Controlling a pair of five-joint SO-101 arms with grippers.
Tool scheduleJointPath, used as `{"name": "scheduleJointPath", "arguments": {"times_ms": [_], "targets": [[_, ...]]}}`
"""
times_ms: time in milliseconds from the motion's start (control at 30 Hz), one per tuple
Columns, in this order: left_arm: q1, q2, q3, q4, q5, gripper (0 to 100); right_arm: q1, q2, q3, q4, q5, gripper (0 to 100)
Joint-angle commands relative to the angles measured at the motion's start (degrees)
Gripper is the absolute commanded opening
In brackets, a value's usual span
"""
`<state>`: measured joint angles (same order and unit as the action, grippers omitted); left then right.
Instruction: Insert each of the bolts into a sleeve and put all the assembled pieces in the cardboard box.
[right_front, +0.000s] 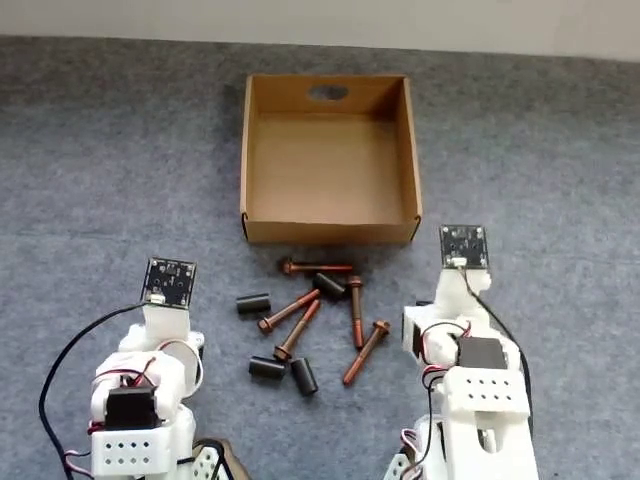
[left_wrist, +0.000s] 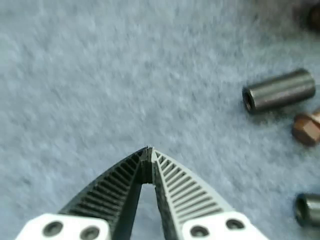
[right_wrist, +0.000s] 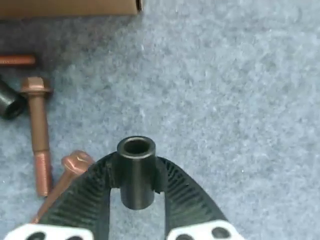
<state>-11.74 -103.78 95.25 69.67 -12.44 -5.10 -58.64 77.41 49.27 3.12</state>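
Five bolts (right_front: 355, 310) and four loose sleeves (right_front: 254, 303) lie scattered on the table (right_front: 100, 150) just before the front wall of the cardboard box (right_front: 330, 232) in the high view. The box has its top open, and grey table stretches broadly past both its side walls. The bolt nearest the box lies parallel to the front wall. Another lies square to that wall with its head toward the box, and three lie slanted. The left arm (right_front: 135, 400) and right arm (right_front: 480, 385) flank the pile on its side away from the box.

In the left wrist view, the left jaws are clenched tip to tip on nothing, over bare table. Beside them, toward the pile, lie a sleeve (left_wrist: 279, 90) on its side, a bolt head (left_wrist: 306, 127) just past it, and the end of a second sleeve (left_wrist: 307, 210).

In the right wrist view, the right jaws grasp a fifth sleeve (right_wrist: 136, 170), its long axis in line with the fingers and its open bore up toward the camera. The box corner (right_wrist: 70, 7) lies ahead, with grey table between. Two bolts (right_wrist: 37, 130) lie close beside the jaws, the slanted one (right_wrist: 67, 172) nearly touching a finger.
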Motion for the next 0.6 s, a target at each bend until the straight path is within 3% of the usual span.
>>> {"name": "scheduleJointPath", "arguments": {"times_ms": [0,100,267,433,567], "targets": [[-3.9,-0.5,-6.2,-9.1,-11.9,1,-0.6,-0.9,0.8,-0.8,-0.6,0.6],[-4.0,-0.5,-9.0,-14.6,-15.2,1,-0.4,-0.9,1.3,-0.8,-0.6,0.6],[-4.4,-0.3,-18.9,-17.1,-8.8,4,-0.3,-0.9,1.2,-0.8,-0.6,0.6],[-4.4,4.2,-37.0,-15.6,-6.2,12,-0.3,-0.9,1.4,-0.8,-0.7,0.6],[-4.1,21.7,-52.0,-8.8,-6.2,12,2.2,-0.9,1.0,-0.8,-0.7,0.6]]}}
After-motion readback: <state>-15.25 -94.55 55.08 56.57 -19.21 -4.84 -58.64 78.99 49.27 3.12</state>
